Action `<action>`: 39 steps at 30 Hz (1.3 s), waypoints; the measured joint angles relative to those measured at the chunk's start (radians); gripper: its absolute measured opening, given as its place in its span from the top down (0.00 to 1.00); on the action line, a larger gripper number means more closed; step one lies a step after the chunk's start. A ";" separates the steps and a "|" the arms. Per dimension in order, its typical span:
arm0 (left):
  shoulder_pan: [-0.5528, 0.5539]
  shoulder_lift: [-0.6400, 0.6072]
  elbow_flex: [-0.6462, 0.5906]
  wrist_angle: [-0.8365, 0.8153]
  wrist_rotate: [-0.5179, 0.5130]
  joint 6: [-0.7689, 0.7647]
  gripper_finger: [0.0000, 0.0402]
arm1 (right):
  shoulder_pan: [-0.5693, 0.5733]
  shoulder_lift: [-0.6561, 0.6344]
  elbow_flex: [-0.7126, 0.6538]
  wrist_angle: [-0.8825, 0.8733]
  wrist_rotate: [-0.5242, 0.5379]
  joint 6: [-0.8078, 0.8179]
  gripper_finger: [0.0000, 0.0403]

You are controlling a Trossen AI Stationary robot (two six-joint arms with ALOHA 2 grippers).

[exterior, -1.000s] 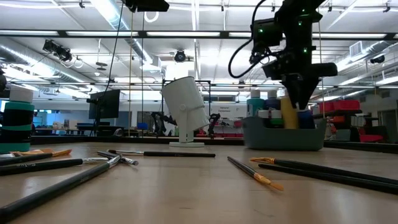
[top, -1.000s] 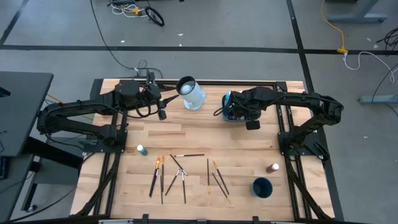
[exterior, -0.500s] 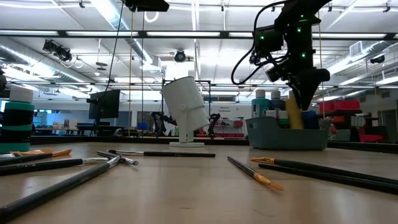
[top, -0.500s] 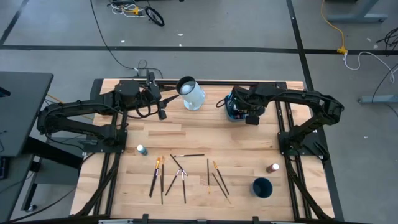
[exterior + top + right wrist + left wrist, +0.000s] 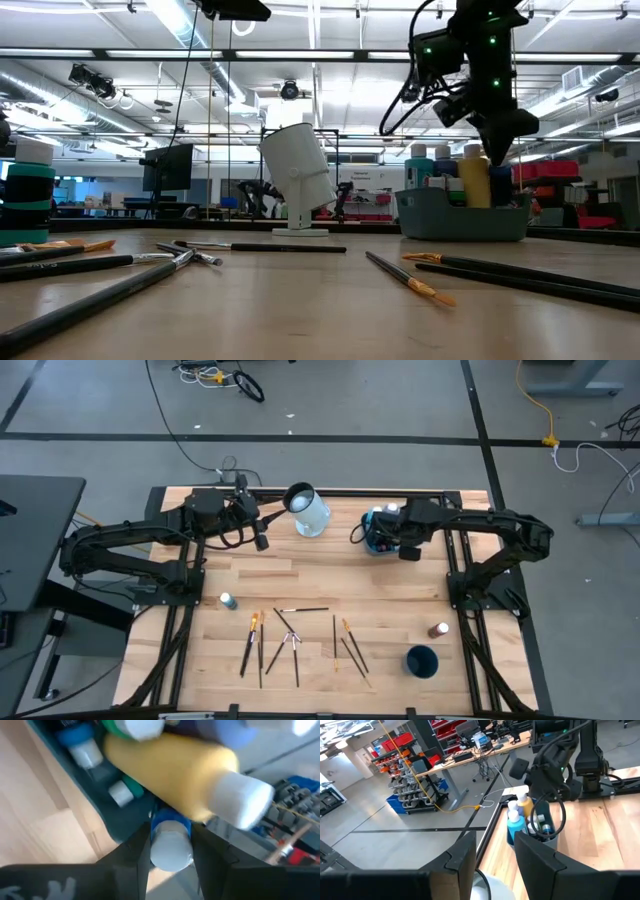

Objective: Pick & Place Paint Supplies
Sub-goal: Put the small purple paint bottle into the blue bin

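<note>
- Right gripper (image 5: 407, 549) poised over the teal tub (image 5: 460, 222) at the back right of the table (image 5: 300, 572), tips just above the bottle caps inside.
- From its wrist camera, straddling the white cap of a blue bottle (image 5: 170, 841); cannot tell whether clamped on that cap or merely beside it.
- Yellow bottle (image 5: 170, 770) standing upright among the other bottles in the tub, just beyond the blue one.
- Several white-capped bottles already standing in the tub, so judged that most of the bottle sorting is done.
- Left gripper (image 5: 260, 543) waiting at the back left, near the pale jug (image 5: 311, 515), jaws spread with nothing between them.
- Outstanding on the table: one teal bottle (image 5: 227, 600) near the left edge, well apart from the tub.
- Also outstanding: one brown bottle (image 5: 438, 630) near the right edge, just beside the dark blue cup (image 5: 422, 661).
- Paintbrushes (image 5: 300, 610) scattered loose across the front middle of the table, some crossing one another, none in the cup.
- Judged roughly past halfway: two bottles and all the brushes left to place.
</note>
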 joint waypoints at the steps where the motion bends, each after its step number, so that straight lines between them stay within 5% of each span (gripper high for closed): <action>1: 0.000 0.000 0.000 0.000 0.000 0.000 0.65 | 0.003 -0.006 0.000 -0.021 0.011 0.007 0.70; 12: 0.000 0.000 0.000 0.000 0.000 -0.004 0.65 | 0.069 -0.264 -0.021 -0.028 0.041 0.335 0.70; 20: 0.000 0.000 0.000 -0.009 0.000 -0.004 0.65 | 0.069 -0.476 -0.349 0.356 0.012 0.394 0.70; 24: 0.000 0.000 0.000 -0.008 0.000 -0.004 0.65 | 0.068 -0.496 -0.471 0.580 0.008 0.398 0.70; 35: 0.000 0.000 0.000 0.002 0.001 -0.028 0.65 | -0.011 -0.495 -0.583 0.849 0.216 0.282 0.70; 39: 0.000 0.000 0.000 0.002 0.001 -0.031 0.65 | -0.026 -0.495 -0.642 0.955 0.199 0.276 0.70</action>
